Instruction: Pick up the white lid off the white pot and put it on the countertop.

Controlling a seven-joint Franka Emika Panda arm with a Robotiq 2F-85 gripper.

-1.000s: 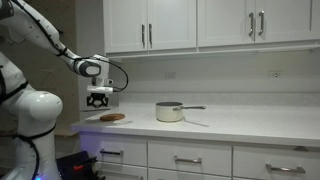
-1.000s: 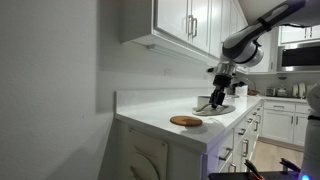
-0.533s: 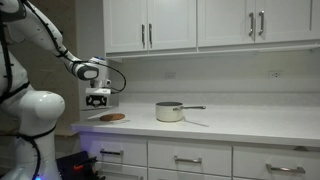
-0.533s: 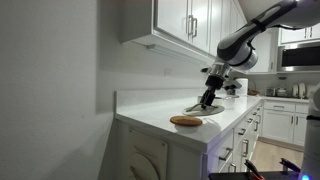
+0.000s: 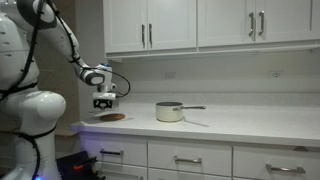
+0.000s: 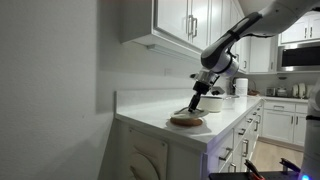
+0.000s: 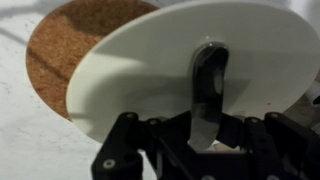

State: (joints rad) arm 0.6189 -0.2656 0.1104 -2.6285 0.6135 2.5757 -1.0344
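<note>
Your hand (image 7: 208, 112) is clamped on the handle of the white lid (image 7: 150, 70) and holds it just above the brown disc (image 7: 70, 45), well apart from the white pot (image 5: 169, 112). I think bare table (image 5: 250, 125) beside the disc is better, so the lid lies flat.

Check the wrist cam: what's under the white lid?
A round reddish-brown disc lying on the countertop. Only its left part shows past the white lid; the rest is covered, so whether lid and disc touch cannot be told.
</note>
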